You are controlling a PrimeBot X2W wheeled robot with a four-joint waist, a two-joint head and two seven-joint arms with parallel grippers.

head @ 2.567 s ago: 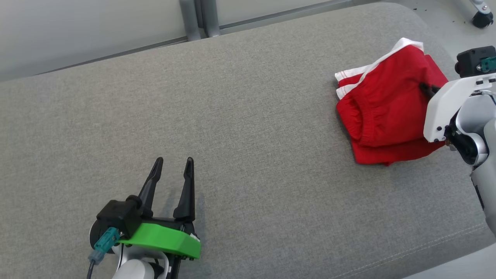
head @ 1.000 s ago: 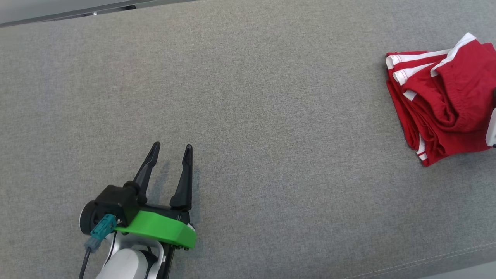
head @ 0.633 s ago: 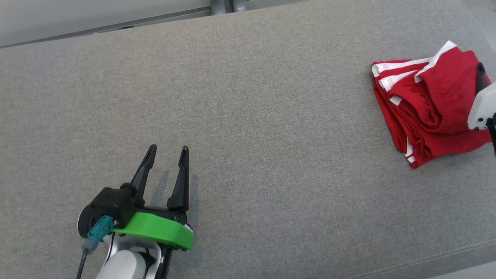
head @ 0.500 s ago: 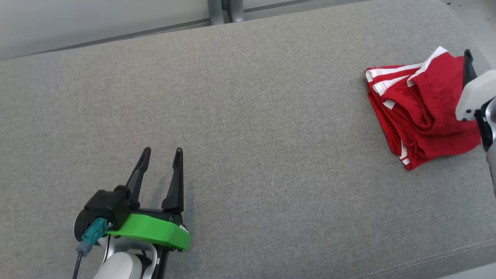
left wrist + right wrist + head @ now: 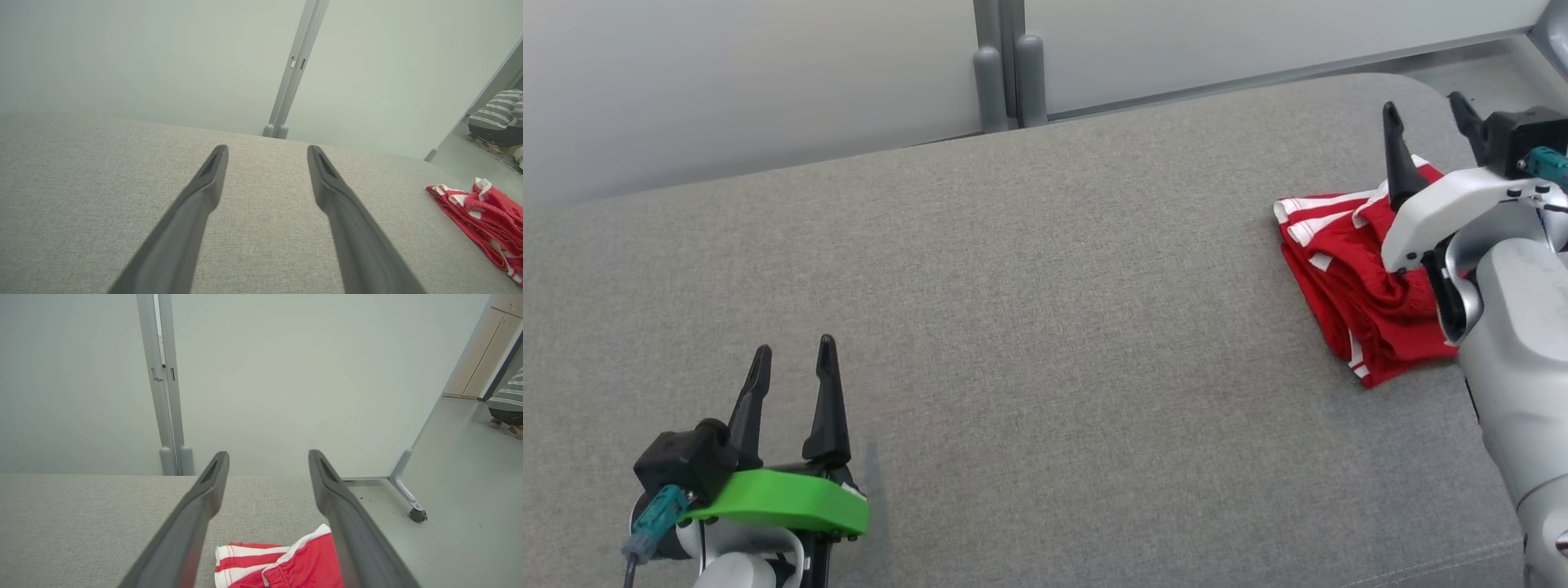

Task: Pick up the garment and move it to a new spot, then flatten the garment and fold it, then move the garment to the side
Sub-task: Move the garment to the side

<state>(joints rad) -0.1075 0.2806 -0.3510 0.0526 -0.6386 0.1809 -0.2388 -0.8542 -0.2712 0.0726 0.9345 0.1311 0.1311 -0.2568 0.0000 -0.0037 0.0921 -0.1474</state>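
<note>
Release looks done: the right gripper (image 5: 1421,106), whose fingers were down in the red garment (image 5: 1343,273) moments ago, now stands lifted above it, fingers spread and empty. The garment lies folded at the right end of the grey fabric counter (image 5: 1054,286), so the last move to the side seems finished. The left gripper (image 5: 794,347) rests open and empty, well apart. A pale partition (image 5: 768,82) backs the counter; a person in a striped top (image 5: 504,400) is beyond it.
</note>
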